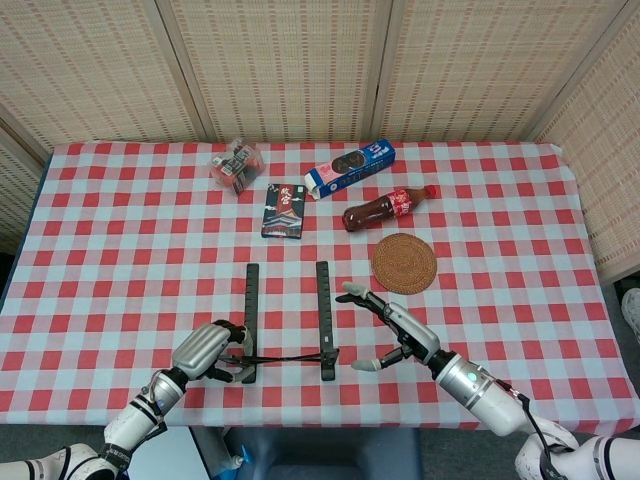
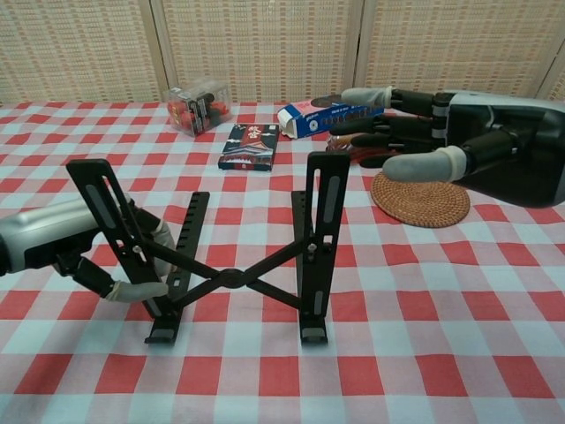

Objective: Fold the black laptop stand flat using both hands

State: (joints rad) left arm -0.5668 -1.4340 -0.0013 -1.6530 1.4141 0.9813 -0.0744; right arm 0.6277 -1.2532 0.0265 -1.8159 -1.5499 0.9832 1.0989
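Two views, head and chest, of a tabletop [image 1: 120, 260] under a red-and-white checked cloth. The stand [image 1: 288, 330] [image 2: 234, 256] sits near the front edge at about 6 o'clock from the tabletop's centre. It is unfolded: two black slotted rails rise at a slant, joined low down by crossed struts that meet at a central pivot.

Left hand [image 1: 205, 352] [image 2: 62, 243]: at 9 o'clock of the stand, against its left rail. The fingers [image 2: 137, 290] curl around the lower part of that rail, one in front and others behind, but the hand does not grip the stand.

Right hand [image 1: 395, 330] [image 2: 441, 150]: at 3 o'clock of the stand, raised above the cloth, fingers spread and extended toward the right rail, thumb apart from the rest. It holds nothing and stands clear of the rail.

Other items, all beyond the stand:
- Coaster [image 1: 404, 263] [image 2: 420, 198], round and woven, at 1 o'clock of the stand, lying just beyond the right hand.
- Bottle [image 1: 388, 209], dark drink with a red label, lying on its side at 12 o'clock of the coaster; largely hidden behind the right hand in the chest view.
- Blue box [image 1: 350, 167] [image 2: 311, 117], long, lying at 11 o'clock of the bottle.
- Dark packet [image 1: 284, 210] [image 2: 250, 146], flat, at 12 o'clock of the stand.
- Clear case [image 1: 236, 163] [image 2: 198, 105], with red and black contents, at 11 o'clock of the packet, near the far edge.
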